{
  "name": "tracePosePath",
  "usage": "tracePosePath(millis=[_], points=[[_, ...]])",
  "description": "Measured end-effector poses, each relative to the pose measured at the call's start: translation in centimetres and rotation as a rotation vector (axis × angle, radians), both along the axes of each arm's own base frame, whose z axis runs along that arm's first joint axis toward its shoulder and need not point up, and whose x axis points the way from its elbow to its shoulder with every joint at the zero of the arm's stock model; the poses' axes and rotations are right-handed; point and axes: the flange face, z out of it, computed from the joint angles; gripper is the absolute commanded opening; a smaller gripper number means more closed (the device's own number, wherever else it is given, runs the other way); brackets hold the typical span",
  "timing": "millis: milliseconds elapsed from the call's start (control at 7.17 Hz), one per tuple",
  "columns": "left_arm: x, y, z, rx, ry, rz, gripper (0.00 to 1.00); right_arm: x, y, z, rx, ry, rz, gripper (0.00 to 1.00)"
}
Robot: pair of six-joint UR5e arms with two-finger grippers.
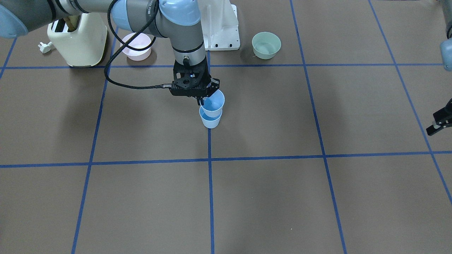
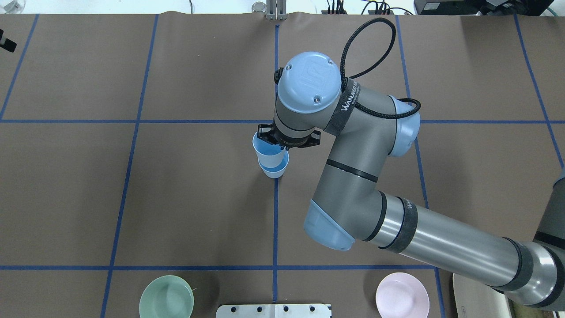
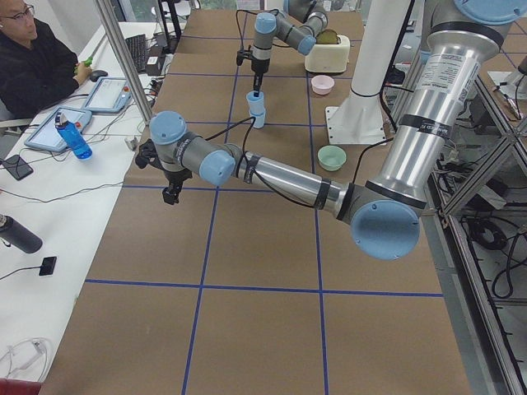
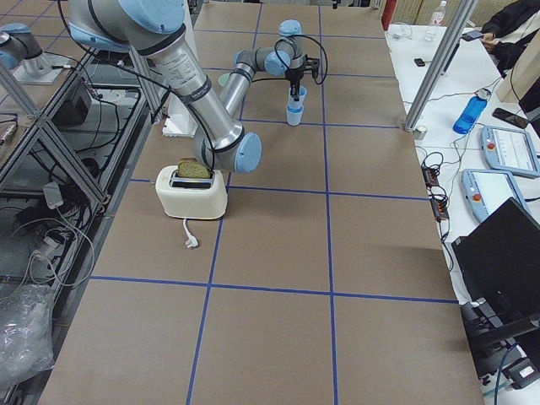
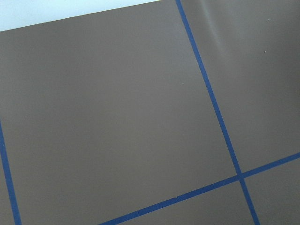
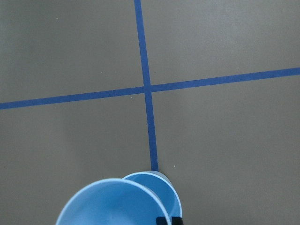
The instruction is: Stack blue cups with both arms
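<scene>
The right arm (image 2: 353, 176) is reaching across to the table's (image 1: 282, 194) middle, its wrist pointing straight down. The right fingers (image 1: 201, 102) are pinching the rim of the upper cup (image 1: 213, 104), one finger inside and one outside. That cup is tilting slightly, its base sitting in the mouth of the lower cup (image 1: 210, 121), which is standing on a tape line (image 6: 146, 70). The left arm (image 3: 280, 177) is stretching out high near the table's side edge. Its fingers (image 1: 436, 127) are hanging over bare table, well apart from both cups, and I cannot tell how far open they are.
</scene>
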Motion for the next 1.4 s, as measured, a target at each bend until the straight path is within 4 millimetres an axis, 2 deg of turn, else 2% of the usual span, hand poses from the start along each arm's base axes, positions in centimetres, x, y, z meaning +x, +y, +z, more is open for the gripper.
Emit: tracePosePath(millis=[140, 558, 698, 837, 977, 1116, 1256, 1395], points=[[0.0, 0.0, 0.0, 0.0, 0.0, 0.0, 0.97, 0.0, 0.0, 0.1, 0.001, 0.001, -0.002, 1.0], [0.0, 0.0, 0.0, 0.002, 0.0, 0.002, 0.97, 0.6, -0.1, 0.7, 0.012, 0.008, -0.001, 1.0], [0.0, 0.0, 0.2, 0.001, -0.001, 0.003, 0.97, 2.8, -1.3, 1.4, 0.045, 0.012, -0.006, 1.0], [0.0, 0.0, 0.4, -0.001, -0.001, 0.005, 0.98, 6.8, -3.9, 2.9, 0.084, 0.021, -0.022, 1.0], [-0.1, 0.1, 0.7, 0.003, 0.0, 0.01, 0.97, 11.9, -7.3, 5.4, 0.105, 0.032, -0.049, 1.0], [-0.3, 0.2, 1.1, 0.012, 0.0, 0.02, 0.98, 17.9, -10.7, 8.5, 0.12, 0.041, -0.077, 1.0], [-0.8, 0.4, 1.5, 0.02, -0.001, 0.027, 0.98, 24.0, -13.2, 12.2, 0.132, 0.051, -0.098, 1.0], [-1.3, 0.9, 2.3, 0.027, 0.003, 0.036, 0.97, 30.1, -14.7, 16.5, 0.148, 0.062, -0.119, 1.0]])
